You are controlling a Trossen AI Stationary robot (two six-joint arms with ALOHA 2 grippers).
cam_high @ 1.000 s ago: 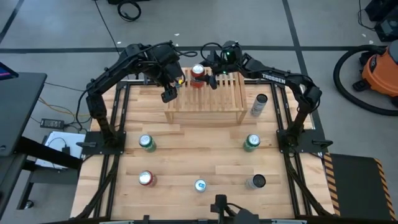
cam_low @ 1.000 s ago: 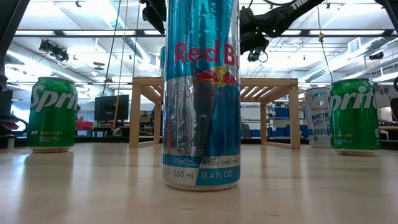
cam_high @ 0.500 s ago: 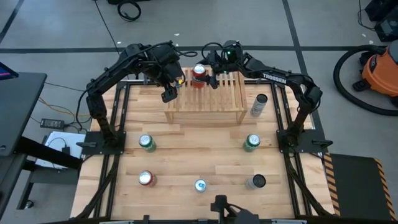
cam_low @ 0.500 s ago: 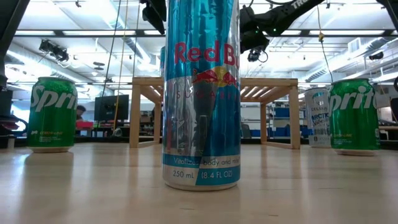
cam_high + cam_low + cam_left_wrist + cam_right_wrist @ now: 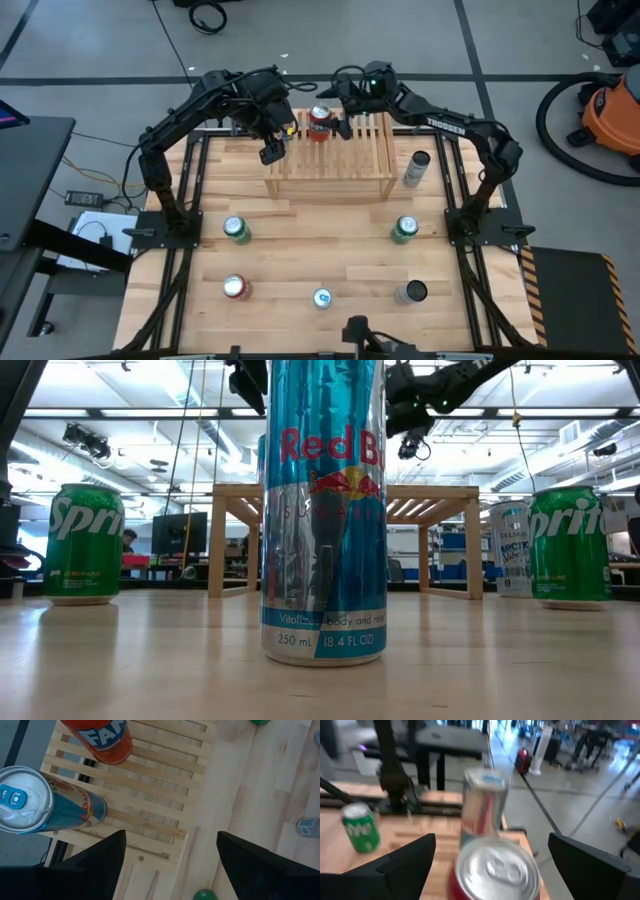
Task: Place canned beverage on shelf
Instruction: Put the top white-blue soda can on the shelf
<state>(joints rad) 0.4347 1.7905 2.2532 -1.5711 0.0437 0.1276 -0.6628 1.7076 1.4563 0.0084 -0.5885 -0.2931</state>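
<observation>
The light wooden slatted shelf [image 5: 330, 152] stands at the table's far middle. An orange-red can [image 5: 319, 119] stands upright on its slats, and also shows in the left wrist view [image 5: 102, 737]. A blue-and-silver slim can [image 5: 42, 805] stands beside it on the shelf. My right gripper [image 5: 339, 125] is open above the orange-red can's top [image 5: 495, 867], with a finger [image 5: 405, 862] on either side and apart from it. My left gripper [image 5: 272, 147] is open and empty [image 5: 171, 835] over the shelf's left end.
Several cans stand on the table in front of the shelf: two green ones [image 5: 236, 229] [image 5: 404, 229], a red one [image 5: 235, 288], a blue slim one [image 5: 322, 298], a grey one [image 5: 411, 292] and a tall silver one [image 5: 417, 168] right of the shelf.
My right gripper has risen a little above the orange-red can, which stays standing on the shelf.
</observation>
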